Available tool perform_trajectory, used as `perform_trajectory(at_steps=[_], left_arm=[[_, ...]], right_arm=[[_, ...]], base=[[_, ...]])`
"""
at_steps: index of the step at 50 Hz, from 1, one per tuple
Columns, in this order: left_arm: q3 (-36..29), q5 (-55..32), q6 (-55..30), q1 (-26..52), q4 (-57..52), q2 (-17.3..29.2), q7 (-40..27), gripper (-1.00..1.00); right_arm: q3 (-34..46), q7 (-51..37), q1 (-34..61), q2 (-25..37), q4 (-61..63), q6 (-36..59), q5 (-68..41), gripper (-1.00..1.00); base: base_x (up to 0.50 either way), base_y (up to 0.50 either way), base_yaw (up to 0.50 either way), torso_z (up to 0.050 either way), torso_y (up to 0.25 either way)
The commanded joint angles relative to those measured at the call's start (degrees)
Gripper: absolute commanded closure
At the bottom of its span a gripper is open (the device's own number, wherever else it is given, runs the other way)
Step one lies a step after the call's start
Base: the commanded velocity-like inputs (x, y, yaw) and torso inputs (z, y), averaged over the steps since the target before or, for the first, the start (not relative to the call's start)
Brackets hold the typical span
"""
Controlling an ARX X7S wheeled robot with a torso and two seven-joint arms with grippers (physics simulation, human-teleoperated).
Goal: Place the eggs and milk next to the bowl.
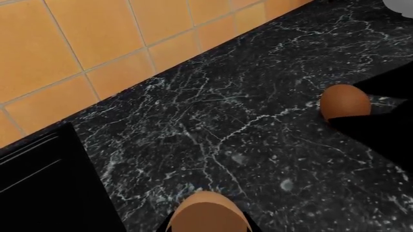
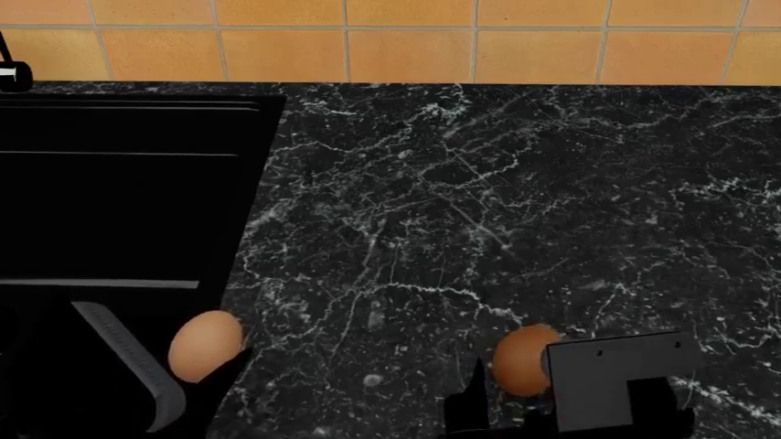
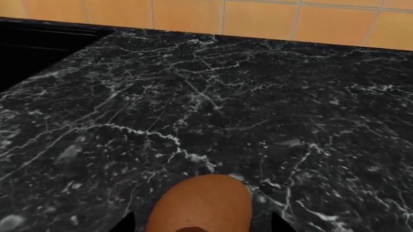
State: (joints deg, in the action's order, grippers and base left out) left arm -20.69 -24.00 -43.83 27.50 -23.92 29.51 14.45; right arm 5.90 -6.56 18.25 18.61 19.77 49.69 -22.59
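Note:
Two eggs show, each held in a gripper just above the black marble counter [image 2: 488, 201]. The pale tan egg [image 2: 205, 346] sits in my left gripper [image 2: 196, 375], shut on it, at the near left beside the sink's edge. In the left wrist view this egg [image 1: 208, 212] fills the gap between the jaws. The darker reddish brown egg [image 2: 522, 359] is held by my right gripper [image 2: 507, 389], shut on it, at the near right. The same egg [image 3: 200, 203] also appears as egg [image 1: 345, 101]. Milk and bowl are out of view.
A black sink [image 2: 123, 183] is set into the counter at the left. An orange tiled wall [image 2: 403, 41] runs along the back. A pale grey sliver [image 1: 401, 4] shows at one corner of the left wrist view; I cannot tell what it is.

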Motion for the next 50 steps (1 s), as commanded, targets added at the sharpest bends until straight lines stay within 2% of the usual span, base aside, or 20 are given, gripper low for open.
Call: perform_trajectory(at_steps=[1,26,27,43,50], left_arm=[[0.39,-1.22,-0.37,0.24,-0.17,0.17,-0.72,1.00],[-0.29,-0.79,0.82,-0.15,0.83,0.50,-0.63,1.00],[-0.21,-0.83,0.76,-0.14,0.75,0.55,-0.69,1.00],[-0.46,-0.91,0.79,0.24,0.88,0.54,-0.81,1.00],[0.10,-1.63,-0.92,0.36,-1.90,0.10,-2.44,1.00]], right_arm=[[0.78,0.51,1.00,-0.46,-3.12,-1.66,0.35,-1.00],[1.77,1.55,1.37,-1.32,-7.39,-4.67,0.14,-1.00],[1.84,1.43,1.29,-1.30,-6.99,-4.57,0.13,1.00],[1.99,0.81,1.36,-0.52,-5.25,-4.27,0.08,1.00],[2.54,-0.64,1.44,0.87,-0.34,-4.54,1.51,1.00]], base=[[0.00,0.00,0.00,0.000,0.000],[0.00,0.00,0.00,0.000,0.000],[0.00,0.00,0.00,0.000,0.000],[0.00,0.00,0.00,0.000,0.000],[0.00,0.00,0.00,0.000,0.000]])
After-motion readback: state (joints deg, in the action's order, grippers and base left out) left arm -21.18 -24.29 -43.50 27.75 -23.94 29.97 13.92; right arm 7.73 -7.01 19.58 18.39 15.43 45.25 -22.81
